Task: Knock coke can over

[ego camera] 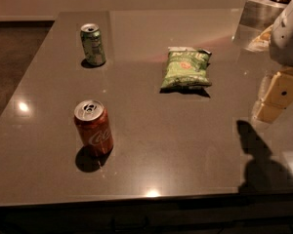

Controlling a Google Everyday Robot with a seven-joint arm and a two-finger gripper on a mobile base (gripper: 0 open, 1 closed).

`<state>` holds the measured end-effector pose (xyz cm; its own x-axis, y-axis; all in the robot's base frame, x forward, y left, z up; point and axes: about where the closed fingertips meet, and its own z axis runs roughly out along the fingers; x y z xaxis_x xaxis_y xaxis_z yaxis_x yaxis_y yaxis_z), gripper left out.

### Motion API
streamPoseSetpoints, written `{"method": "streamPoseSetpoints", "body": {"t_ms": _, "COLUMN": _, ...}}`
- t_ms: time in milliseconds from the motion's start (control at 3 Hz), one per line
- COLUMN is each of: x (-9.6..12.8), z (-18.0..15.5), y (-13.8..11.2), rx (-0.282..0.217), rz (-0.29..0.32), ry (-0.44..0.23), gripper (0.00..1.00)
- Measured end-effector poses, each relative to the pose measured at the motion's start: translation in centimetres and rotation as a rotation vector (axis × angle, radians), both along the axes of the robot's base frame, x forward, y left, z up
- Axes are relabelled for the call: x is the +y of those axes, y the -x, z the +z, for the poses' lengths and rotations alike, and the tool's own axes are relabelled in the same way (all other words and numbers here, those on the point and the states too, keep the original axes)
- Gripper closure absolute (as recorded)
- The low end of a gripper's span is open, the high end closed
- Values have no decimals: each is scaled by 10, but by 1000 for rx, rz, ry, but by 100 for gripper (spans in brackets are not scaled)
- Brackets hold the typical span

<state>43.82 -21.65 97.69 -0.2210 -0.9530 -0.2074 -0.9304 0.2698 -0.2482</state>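
**Red-orange coke can (93,127) upright, well left of the end effector (276,100)**

The coke can stands on the grey surface (185,145), not touched. The end effector hangs at the right edge, spread wide open.

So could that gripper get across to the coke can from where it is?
Probably yes: the gripper hangs over the right side of the table, the coke can stands front left, and the chip bag and green can sit farther back, off that path.
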Motion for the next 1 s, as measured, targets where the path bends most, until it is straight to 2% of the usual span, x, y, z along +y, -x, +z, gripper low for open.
{"method": "streamPoseSetpoints", "body": {"t_ms": 333, "x": 0, "z": 0, "y": 0, "rx": 0, "rz": 0, "ry": 0, "gripper": 0}}
{"method": "streamPoseSetpoints", "body": {"t_ms": 667, "x": 11, "z": -5, "y": -1, "rx": 13, "rz": 17, "ry": -62, "gripper": 0}}
{"method": "streamPoseSetpoints", "body": {"t_ms": 1000, "x": 30, "z": -17, "y": -2, "rx": 49, "rz": 39, "ry": -191, "gripper": 0}}
